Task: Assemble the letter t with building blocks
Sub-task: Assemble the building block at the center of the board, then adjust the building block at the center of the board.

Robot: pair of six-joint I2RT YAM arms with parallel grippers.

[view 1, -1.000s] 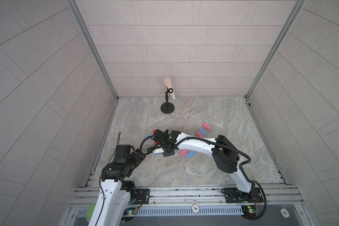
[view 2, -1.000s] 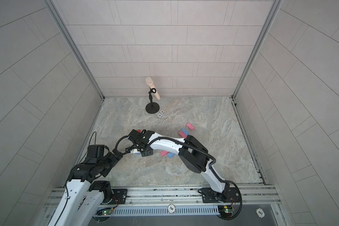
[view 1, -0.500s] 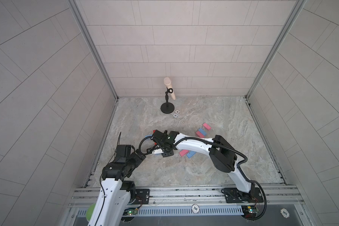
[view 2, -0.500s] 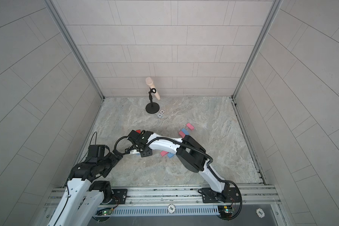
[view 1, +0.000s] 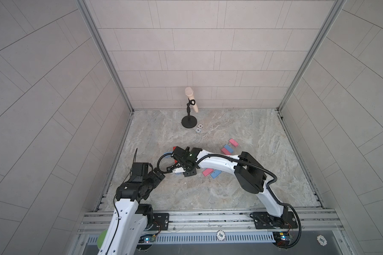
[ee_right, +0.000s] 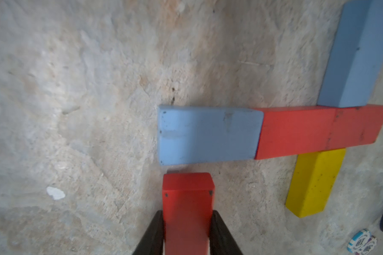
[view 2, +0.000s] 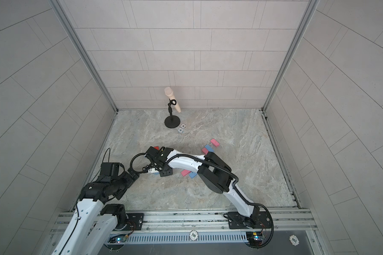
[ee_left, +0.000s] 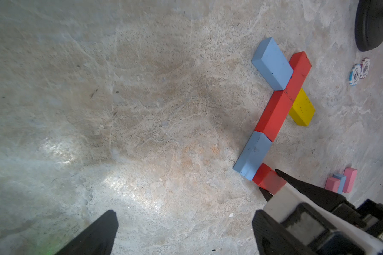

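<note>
R gripper [ee_right: 187, 213] clamped on 1 red block [ee_right: 188, 185], w/ its free end just beside the endmost blue block [ee_right: 208, 134]. L gripper [ee_left: 184, 216] wide open, empty, apart from the blocks.

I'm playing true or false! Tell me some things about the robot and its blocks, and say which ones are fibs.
1. The right claw holds a red block. True.
2. The left claw holds a blue block. False: it is open and empty.
3. Only one yellow block shows. True.
4. The microphone lies flat on the table. False: it sits tilted in a stand.
5. The chips are stacked on a pink block. False: they lie on the table beside the stand.
</note>
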